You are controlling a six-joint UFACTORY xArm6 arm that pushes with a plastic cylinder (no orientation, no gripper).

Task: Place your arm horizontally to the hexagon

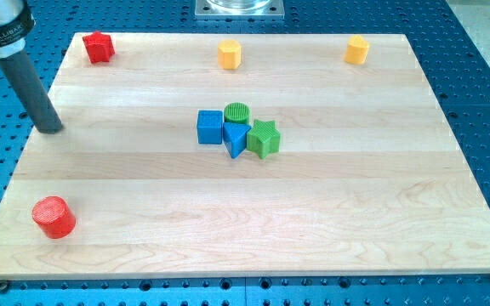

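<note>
You are looking down at a pale wooden counter, built of long planks whose grain runs from the frame's left to its right, lit evenly with no hard shadows. Around it on every side you see a blue metal base dotted with a regular grid of small holes, widest along the left and right of the frame. At the top centre of the frame a square grey metal plate sits just beyond the counter's far edge.
</note>
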